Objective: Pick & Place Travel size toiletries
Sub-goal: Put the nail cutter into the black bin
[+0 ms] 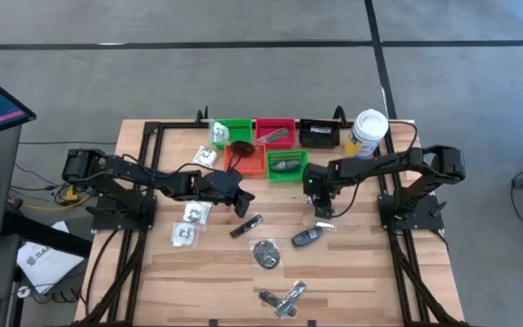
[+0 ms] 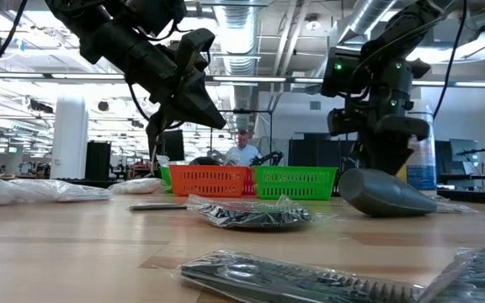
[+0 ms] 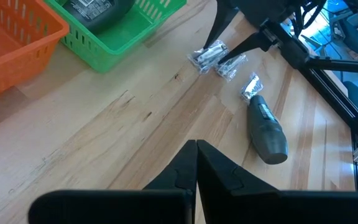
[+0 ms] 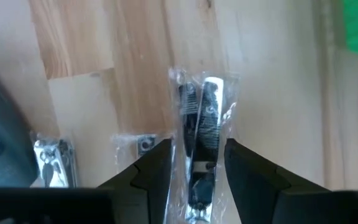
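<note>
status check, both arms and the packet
Right gripper open, straddling silvery packet on table. Left gripper shut, empty, mid-table. Nothing blocking.

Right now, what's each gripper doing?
Left gripper: shut, empty, above the table.
Right gripper: open, fingers straddling a clear plastic packet with a silvery clipper.

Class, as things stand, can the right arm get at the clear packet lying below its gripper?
Probably yes: the right gripper has its open fingers either side of the clear packet on bare wood, and nothing lies between them.
</note>
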